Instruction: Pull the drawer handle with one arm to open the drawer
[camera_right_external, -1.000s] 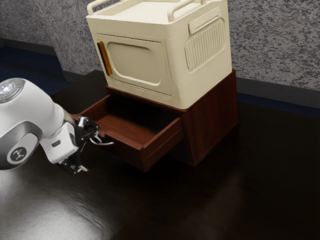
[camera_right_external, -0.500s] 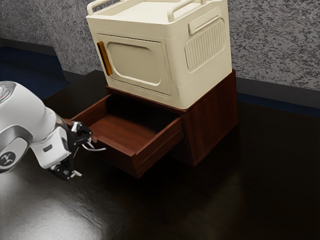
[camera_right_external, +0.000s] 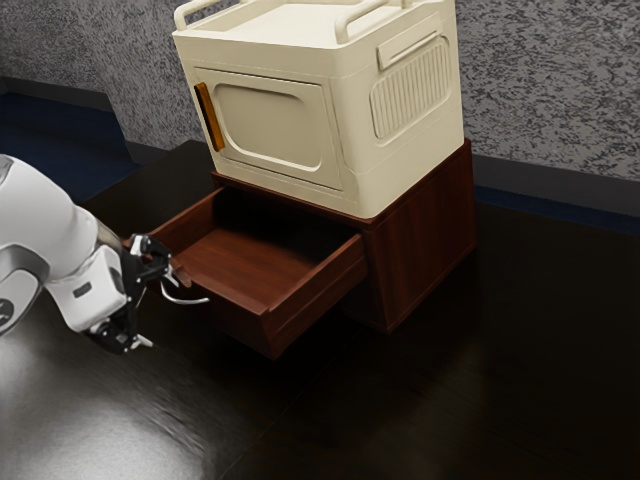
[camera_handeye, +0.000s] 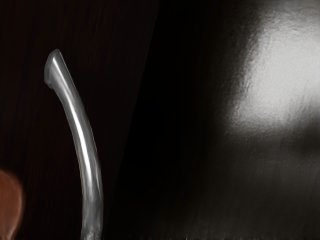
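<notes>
The drawer (camera_right_external: 238, 318) is standing open, jutting from the brown cabinet (camera_right_external: 425, 240) toward the exterior view's left and near side. Its curved handle (camera_right_external: 185, 301) is facing the gripper (camera_right_external: 158, 307), whose jaws are spreading wide, one reaching close to the handle. A cream box (camera_right_external: 270, 125) is sitting on the cabinet.

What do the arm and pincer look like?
White, rounded arm with grey joint trim; white housing with a small dark slot; black, jointed pincer with pale tips. No cables visible.
</notes>
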